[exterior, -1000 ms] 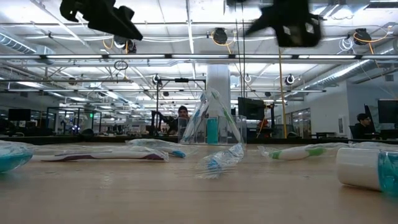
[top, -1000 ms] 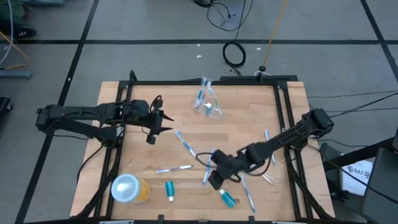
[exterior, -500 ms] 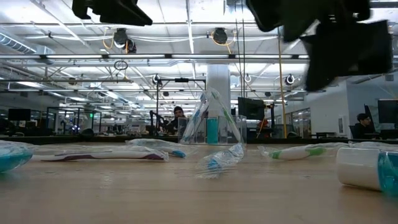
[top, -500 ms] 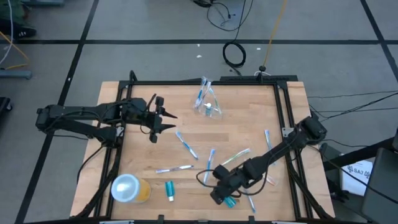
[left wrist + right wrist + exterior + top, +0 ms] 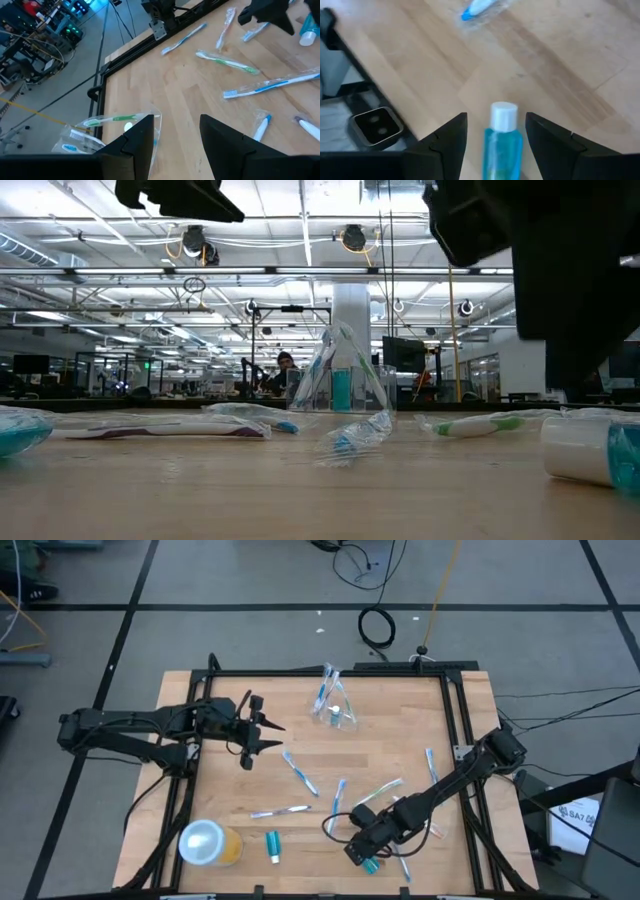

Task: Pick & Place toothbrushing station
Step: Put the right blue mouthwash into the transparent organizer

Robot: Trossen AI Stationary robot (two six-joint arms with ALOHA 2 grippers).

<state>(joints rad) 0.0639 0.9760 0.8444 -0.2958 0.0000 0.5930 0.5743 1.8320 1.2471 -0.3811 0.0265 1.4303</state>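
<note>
right tool (image 5: 496, 132): low over the desk's near edge, fingers spread, straddling a teal tube (image 5: 502, 137); not clenched on it, tube lies on the wood, white cap pointing away from the wrist
right tool, high view (image 5: 364, 850): near edge, right of centre
left tool (image 5: 258, 730): hovers over the desk's left part, fingers apart, grasping nothing
cup (image 5: 337, 712): clear, far-centre of desk, a few brushes in it
brushes (image 5: 300, 773): scattered flat across the middle and right of the desk
second tube (image 5: 271, 844): near edge, just right of the orange cup (image 5: 209, 843)
desk (image 5: 390, 740): light wood, black frame
low view: cup with brushes (image 5: 340, 375) mid-desk, right arm dark at upper right
</note>
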